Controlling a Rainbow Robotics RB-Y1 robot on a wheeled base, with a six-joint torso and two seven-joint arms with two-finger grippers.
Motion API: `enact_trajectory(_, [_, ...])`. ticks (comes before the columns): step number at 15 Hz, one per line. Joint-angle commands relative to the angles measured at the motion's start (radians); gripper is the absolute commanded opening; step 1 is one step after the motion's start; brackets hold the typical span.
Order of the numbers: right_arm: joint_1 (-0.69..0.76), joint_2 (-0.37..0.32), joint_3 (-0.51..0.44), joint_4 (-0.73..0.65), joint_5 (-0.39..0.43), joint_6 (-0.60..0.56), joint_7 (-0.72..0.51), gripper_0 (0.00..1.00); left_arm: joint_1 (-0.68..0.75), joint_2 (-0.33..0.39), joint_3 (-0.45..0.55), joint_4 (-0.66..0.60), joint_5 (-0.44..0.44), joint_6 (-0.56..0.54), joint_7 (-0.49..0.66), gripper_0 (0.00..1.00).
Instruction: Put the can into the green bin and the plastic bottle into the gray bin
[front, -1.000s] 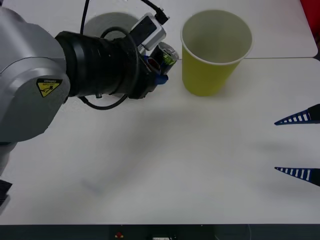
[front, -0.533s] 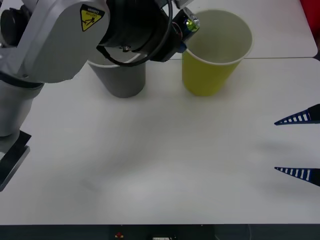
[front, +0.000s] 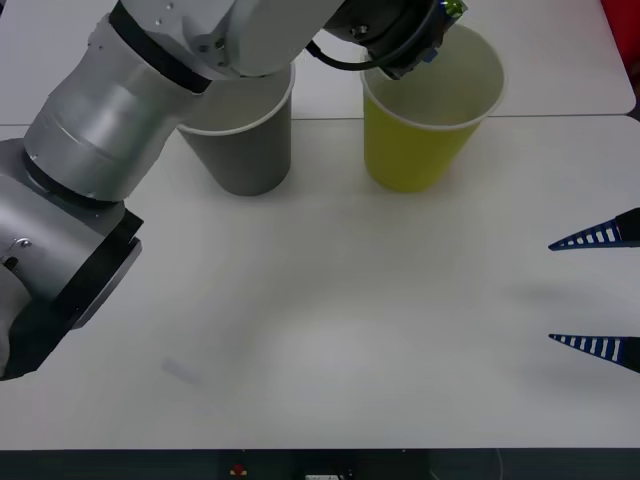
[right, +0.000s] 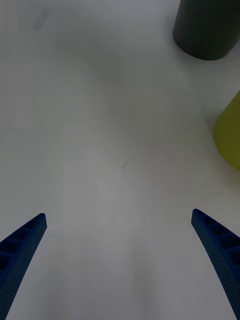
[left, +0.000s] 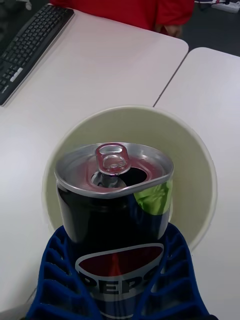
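1. Nearest the robot, the white worktop (front: 330, 330) lies bare in front. At its right edge the right tool (front: 598, 292) waits, its two blue ribbed fingers spread wide and holding nothing.
2. Farther back on the left stands the large gray tapered cup-shaped bin (front: 243, 140) with a white rim. Nothing can be seen inside it, and part of its mouth is hidden by the left arm.
3. Just beside it, to the right, stands the large yellow-green tapered cup-shaped bin (front: 425, 110) with a white rim and pale inside.
4. Farthest back, the left arm reaches across both bins. The left tool (left: 117, 285) grips the small dark drink can (left: 116, 200) with a silver top and pull tab, its blue fingers closed around the can's lower body. The can hangs tilted directly over the green bin's open mouth.
5. Judged from this, the can is ready to be let go, not yet dropped. The bottle step for the gray bin remains.
6. The can's label reads "PEPSI" under a red, white and blue emblem. A green patch sits near its top rim.
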Motion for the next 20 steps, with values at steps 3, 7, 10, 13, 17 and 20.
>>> enact_trajectory(3, [0.0, 0.0, 0.0, 0.0, 0.0, 0.0, 0.0, 1.0, -0.089, -0.066, -0.008, 0.209, -0.01, 0.094, -0.024, 0.0])
enact_trajectory(7, [0.0, 0.0, 0.0, 0.0, 0.0, 0.0, 0.0, 1.0, -0.101, -0.089, -0.04, 0.271, -0.048, 0.136, -0.038, 0.0])
enact_trajectory(10, [0.0, 0.0, 0.0, 0.0, 0.0, 0.0, 0.0, 1.0, -0.099, -0.088, -0.043, 0.272, -0.051, 0.136, -0.039, 0.0])
enact_trajectory(13, [0.0, 0.0, 0.0, 0.0, 0.0, 0.0, 0.0, 1.0, -0.099, -0.089, -0.041, 0.272, -0.056, 0.122, -0.041, 0.0])
enact_trajectory(17, [0.0, 0.0, 0.0, 0.0, 0.0, 0.0, 0.0, 1.0, -0.099, -0.089, -0.041, 0.272, -0.051, 0.117, -0.058, 1.0])
enact_trajectory(20, [0.0, 0.0, 0.0, 0.0, 0.0, 0.0, 0.0, 1.0, -0.099, -0.088, -0.041, 0.272, -0.034, 0.116, -0.073, 1.0])
